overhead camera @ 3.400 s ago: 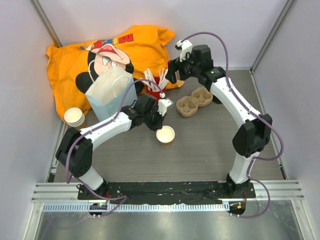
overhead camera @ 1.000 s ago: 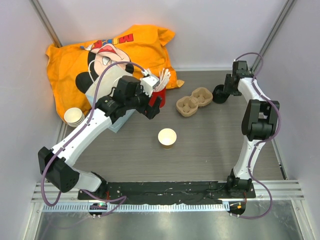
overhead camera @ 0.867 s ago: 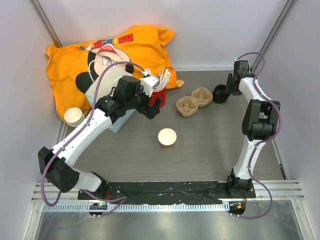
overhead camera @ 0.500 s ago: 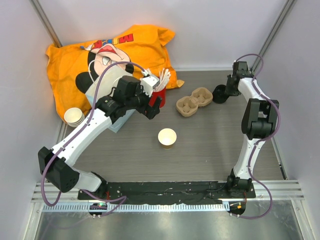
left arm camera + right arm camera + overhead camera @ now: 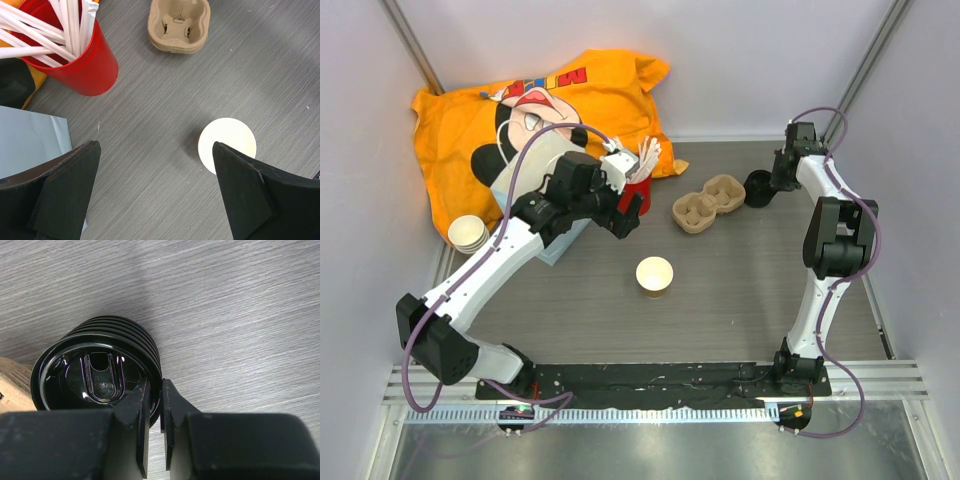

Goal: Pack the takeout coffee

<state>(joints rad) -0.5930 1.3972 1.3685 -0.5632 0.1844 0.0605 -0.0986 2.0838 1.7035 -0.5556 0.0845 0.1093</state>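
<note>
- Left gripper (image 5: 154, 147): fingers spread wide, nothing between them. It hovers over the table between the red cup of white sticks (image 5: 80, 60) and the paper cup (image 5: 227, 146).
- Paper cup: upright mid-table with its mouth uncovered, well apart from both grippers, nearer the arm bases than the pulp cup carrier (image 5: 708, 203).
- Right gripper (image 5: 154, 386): at the far right of the table. Its fingers are almost together, pinching the rim of the top lid of the stack of black lids (image 5: 95, 375), one finger inside the rim and one outside.
- Lid stack: just right of the carrier.
- Blue-grey paper bag (image 5: 30, 145): under the left arm, in front of the orange cartoon-print cloth (image 5: 460, 130).
- Stack of lidless cups (image 5: 470, 233): at the table's left edge.
</note>
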